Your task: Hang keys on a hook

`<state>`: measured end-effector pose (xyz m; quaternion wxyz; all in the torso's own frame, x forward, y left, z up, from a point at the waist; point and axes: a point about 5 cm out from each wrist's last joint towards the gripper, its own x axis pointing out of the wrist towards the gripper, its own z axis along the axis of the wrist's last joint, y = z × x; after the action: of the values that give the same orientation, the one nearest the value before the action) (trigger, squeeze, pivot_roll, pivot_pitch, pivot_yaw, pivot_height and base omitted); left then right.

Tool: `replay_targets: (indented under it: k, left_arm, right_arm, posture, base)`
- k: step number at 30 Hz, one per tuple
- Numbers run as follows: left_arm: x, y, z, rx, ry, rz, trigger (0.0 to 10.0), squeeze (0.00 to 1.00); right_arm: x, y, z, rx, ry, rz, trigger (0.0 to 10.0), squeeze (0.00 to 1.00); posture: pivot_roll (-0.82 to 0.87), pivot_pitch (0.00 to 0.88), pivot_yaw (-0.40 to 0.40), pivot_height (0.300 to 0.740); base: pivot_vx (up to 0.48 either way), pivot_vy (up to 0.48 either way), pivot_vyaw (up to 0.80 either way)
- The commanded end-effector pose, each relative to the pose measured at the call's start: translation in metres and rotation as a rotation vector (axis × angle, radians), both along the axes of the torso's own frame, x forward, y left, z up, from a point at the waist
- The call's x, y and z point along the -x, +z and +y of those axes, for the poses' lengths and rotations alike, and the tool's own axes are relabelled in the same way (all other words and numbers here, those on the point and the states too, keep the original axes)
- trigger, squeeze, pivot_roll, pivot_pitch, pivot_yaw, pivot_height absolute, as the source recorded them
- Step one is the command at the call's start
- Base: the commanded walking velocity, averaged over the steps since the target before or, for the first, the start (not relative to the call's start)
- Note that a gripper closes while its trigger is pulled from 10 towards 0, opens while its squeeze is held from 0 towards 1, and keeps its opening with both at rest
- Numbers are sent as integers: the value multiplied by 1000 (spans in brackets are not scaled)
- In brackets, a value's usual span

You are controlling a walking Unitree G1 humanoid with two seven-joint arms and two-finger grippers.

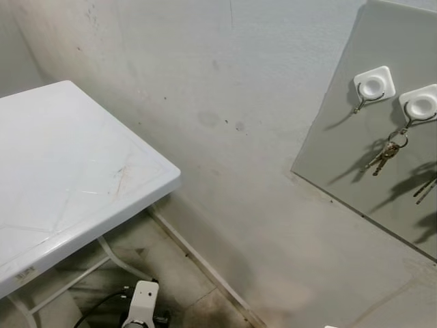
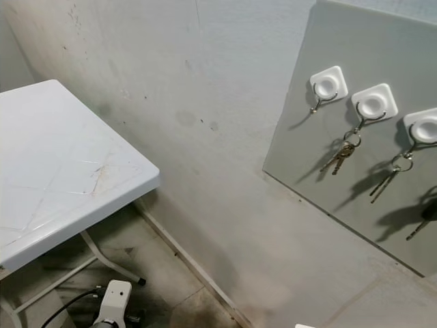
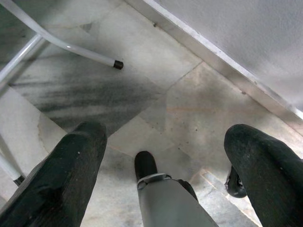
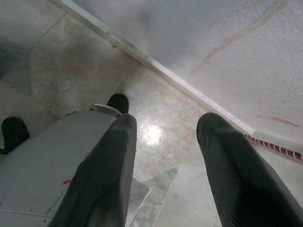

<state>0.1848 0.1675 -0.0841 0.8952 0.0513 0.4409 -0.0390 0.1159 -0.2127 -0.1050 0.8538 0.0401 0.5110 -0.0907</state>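
Already the scene reads as finished or between rounds, judging by how things lie. Largest is the white surface (image 2: 61,171) at the left of the head views, bare on top, its thin legs standing on the marble floor (image 3: 156,94). At the right of the frame a grey board (image 2: 355,137) leans on the wall, carrying 3 white square hooks in a descending row. The upper-left hook (image 2: 328,85) is bare; the middle hook (image 2: 373,104) holds a bunch of keys (image 2: 340,156); the hook at the right edge (image 2: 423,128) holds a second set of keys (image 2: 390,174).

Both arms hang low. The left gripper (image 3: 165,156) points at the floor beside a leg of the surface, fingers spread wide and holding nothing. The right gripper (image 4: 165,161) faces the floor by the skirting, fingers likewise apart and holding nothing.

If another set is to go up, the next move calls for finding keys first, then reaching for the bare hook.
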Motion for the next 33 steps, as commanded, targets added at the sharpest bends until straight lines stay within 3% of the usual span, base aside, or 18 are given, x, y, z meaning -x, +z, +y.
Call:
replay_targets:
  k: [1, 21, 28, 33]
  left_arm:
    - [-1, 1, 0, 2, 5, -2, 10000, 0]
    - [0, 0, 0, 22, 40, 5, 10000, 0]
    - [-1, 0, 1, 17, 38, 2, 10000, 0]
    - [-2, 1, 1, 9, 24, -5, 10000, 0]
  right_arm:
    - [-2, 0, 0, -1, -1, -5, 10000, 0]
    - [-4, 1, 2, -1, 13, -9, 10000, 0]
    - [-4, 1, 2, -4, 11, -10, 10000, 0]
    - [-4, 1, 2, -5, 10, -11, 10000, 0]
  posture:
    - [7, 0, -72, 740]
    - [12, 0, -73, 740]
    - [13, 0, -73, 740]
    - [14, 0, -73, 740]
  base:
    - [0, 0, 800]
    - [0, 0, 800]
    - [0, 409, 800]
    - [0, 0, 800]
